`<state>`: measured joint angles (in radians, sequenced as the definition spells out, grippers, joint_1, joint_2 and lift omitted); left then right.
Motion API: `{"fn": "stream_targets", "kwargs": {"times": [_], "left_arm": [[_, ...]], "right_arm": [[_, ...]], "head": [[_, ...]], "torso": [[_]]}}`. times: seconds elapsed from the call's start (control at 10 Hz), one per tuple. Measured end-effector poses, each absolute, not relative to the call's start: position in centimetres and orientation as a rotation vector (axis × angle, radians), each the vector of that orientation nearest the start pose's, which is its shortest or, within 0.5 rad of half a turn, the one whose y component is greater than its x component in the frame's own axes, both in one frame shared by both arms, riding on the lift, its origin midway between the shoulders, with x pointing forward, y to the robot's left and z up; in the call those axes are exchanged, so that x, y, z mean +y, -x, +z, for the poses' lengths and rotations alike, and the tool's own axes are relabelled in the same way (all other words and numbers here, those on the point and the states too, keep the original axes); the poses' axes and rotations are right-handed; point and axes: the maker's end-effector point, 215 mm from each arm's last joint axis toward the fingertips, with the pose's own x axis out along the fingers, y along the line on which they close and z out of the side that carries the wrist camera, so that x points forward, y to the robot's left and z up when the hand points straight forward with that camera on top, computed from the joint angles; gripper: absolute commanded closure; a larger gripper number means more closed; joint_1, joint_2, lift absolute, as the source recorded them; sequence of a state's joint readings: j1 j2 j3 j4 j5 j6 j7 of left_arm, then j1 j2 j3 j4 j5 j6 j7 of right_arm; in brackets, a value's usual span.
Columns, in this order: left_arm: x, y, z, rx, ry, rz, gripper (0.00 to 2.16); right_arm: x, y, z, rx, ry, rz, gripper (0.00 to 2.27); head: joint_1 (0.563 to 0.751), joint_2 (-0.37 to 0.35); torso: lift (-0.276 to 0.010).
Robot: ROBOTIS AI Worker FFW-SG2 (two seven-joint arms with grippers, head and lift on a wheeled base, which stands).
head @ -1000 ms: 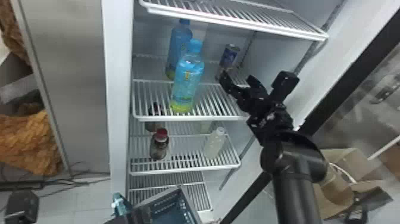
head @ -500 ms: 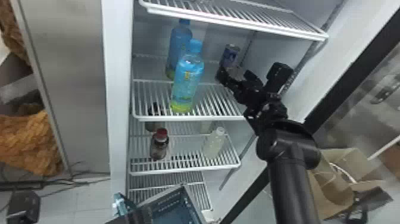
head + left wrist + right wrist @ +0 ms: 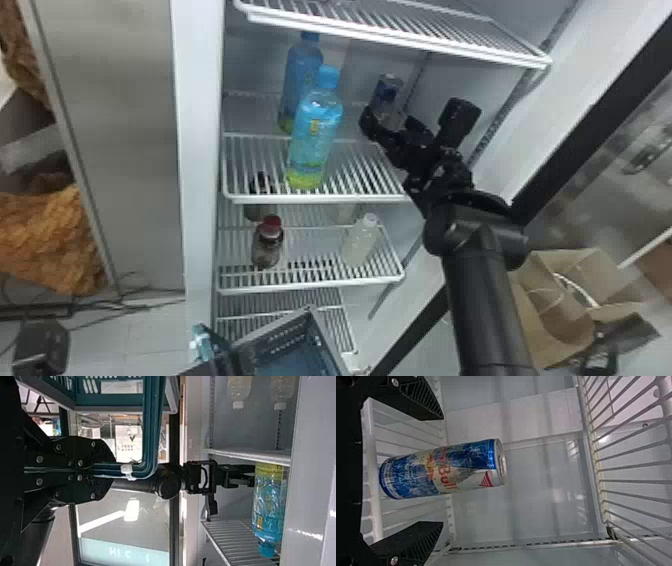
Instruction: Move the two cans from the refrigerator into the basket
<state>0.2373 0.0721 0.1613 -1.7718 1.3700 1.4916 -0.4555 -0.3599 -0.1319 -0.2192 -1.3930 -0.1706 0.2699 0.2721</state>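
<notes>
Right gripper has come up and a little to the left in my head view over the last second, in toward the can, and the forearm has followed the same way. Can has not shifted: upright on the wire shelf, toward the back, right of the two blue-capped bottles, which also stand where they stood. On the right wrist view I have the jaws spread wide, can lying between their lines, a gap to each finger; no contact yet.

Left gripper is low by the basket, outside the fridge. Its wrist view shows the jaws pinched on the basket's teal rim, just beside a white tag. Basket edge sits slightly farther right than a second ago. Red-capped bottle and pale bottle on the shelf below: unchanged.
</notes>
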Motion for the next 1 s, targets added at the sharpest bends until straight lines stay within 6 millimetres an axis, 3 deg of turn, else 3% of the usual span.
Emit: {"fn": "stream_targets", "kwargs": {"times": [0.6,0.7,0.8,1.0], "left_arm": [[0.5,-28.3,-34.2,0.964,1.397,-1.160,1.20],[0.5,-28.3,-34.2,0.965,1.397,-1.160,1.20],[0.4,-28.4,-34.2,0.965,1.396,-1.161,1.20],[0.4,-28.4,-34.2,0.965,1.395,-1.161,1.20]], "right_arm": [[-34.9,-71.0,-25.6,0.042,-0.107,0.036,0.16],[-35.0,-71.1,-25.6,0.046,-0.108,0.035,0.33],[-35.0,-71.2,-25.7,0.054,-0.112,0.036,0.68],[-35.1,-71.3,-26.1,0.069,-0.115,0.035,1.15]], "head": [[0.695,-0.350],[0.695,-0.350],[0.695,-0.350],[0.695,-0.350]], "torso": [[-0.035],[-0.035],[-0.035],[-0.035]]}}
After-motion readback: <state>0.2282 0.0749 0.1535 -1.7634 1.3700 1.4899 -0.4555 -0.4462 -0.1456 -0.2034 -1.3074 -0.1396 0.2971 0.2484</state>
